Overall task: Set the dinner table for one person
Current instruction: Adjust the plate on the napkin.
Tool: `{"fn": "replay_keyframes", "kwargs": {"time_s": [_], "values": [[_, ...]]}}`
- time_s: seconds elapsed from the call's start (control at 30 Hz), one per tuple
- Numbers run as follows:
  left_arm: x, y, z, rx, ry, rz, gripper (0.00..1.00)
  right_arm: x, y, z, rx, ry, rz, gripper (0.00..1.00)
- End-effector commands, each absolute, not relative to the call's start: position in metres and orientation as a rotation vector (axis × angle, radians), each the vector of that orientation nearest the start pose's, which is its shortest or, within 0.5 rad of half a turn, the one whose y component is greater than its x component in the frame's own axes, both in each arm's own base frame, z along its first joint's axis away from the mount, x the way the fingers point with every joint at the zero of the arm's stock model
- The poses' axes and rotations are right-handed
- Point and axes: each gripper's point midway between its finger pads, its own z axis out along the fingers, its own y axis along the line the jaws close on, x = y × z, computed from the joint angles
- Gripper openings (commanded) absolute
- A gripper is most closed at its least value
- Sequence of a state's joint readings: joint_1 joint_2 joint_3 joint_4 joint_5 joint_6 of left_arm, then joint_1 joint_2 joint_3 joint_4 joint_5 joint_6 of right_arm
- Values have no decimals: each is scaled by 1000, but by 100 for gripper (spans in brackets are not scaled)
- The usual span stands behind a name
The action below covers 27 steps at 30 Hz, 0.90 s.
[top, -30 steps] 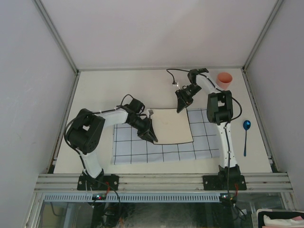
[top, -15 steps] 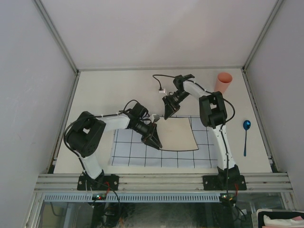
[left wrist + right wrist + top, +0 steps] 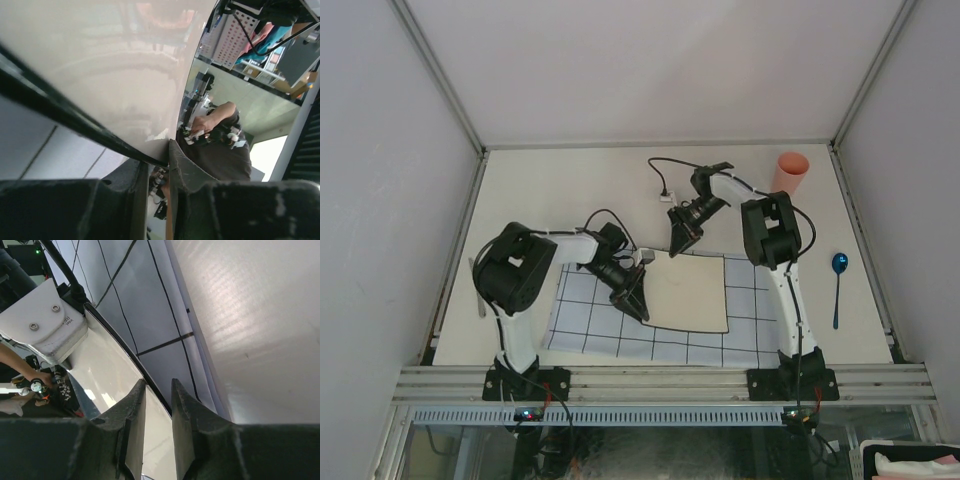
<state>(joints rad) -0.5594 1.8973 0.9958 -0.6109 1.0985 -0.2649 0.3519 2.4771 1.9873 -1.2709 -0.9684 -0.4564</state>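
On the dinner table [image 3: 570,190] lies a light-blue grid cloth [image 3: 590,322]. A stiff cream mat [image 3: 692,292] with a dark edge rests across its right half. My left gripper [image 3: 639,308] pinches the mat's near-left corner. In the left wrist view its fingertips [image 3: 172,150] are shut on the mat's dark edge, with the mat [image 3: 110,75] rising above them. My right gripper [image 3: 678,247] holds the far edge, left of its middle. The right wrist view shows the mat [image 3: 110,370] slanting between that gripper's [image 3: 157,386] narrow-set fingers, over the cloth [image 3: 150,315].
An orange cup [image 3: 791,172] stands at the back right of the table. A blue spoon [image 3: 837,285] lies along the right edge. A thin grey utensil-like thing [image 3: 478,292] lies by the left edge. Grey rails and pale walls border the table.
Both grippers have carried the cream mat leftward and nearer. The right arm swung left away from the cup. The grid cloth has skewed to the left.
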Motion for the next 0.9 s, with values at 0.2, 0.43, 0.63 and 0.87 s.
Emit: {"fn": "replay_keyframes", "kwargs": {"time_s": [0.2, 0.43, 0.63, 0.87], "values": [[163, -297, 73, 924, 2636, -1847, 0, 364, 251, 70, -937, 2630, 1450, 0], [156, -288, 74, 981, 2646, -1872, 0, 375, 252, 76, -925, 2613, 1435, 0], [150, -279, 66, 1020, 2670, -1903, 0, 379, 256, 73, -908, 2610, 1443, 0], [145, -275, 55, 1039, 2676, -1943, 0, 376, 265, 63, -921, 2626, 1453, 0]]}}
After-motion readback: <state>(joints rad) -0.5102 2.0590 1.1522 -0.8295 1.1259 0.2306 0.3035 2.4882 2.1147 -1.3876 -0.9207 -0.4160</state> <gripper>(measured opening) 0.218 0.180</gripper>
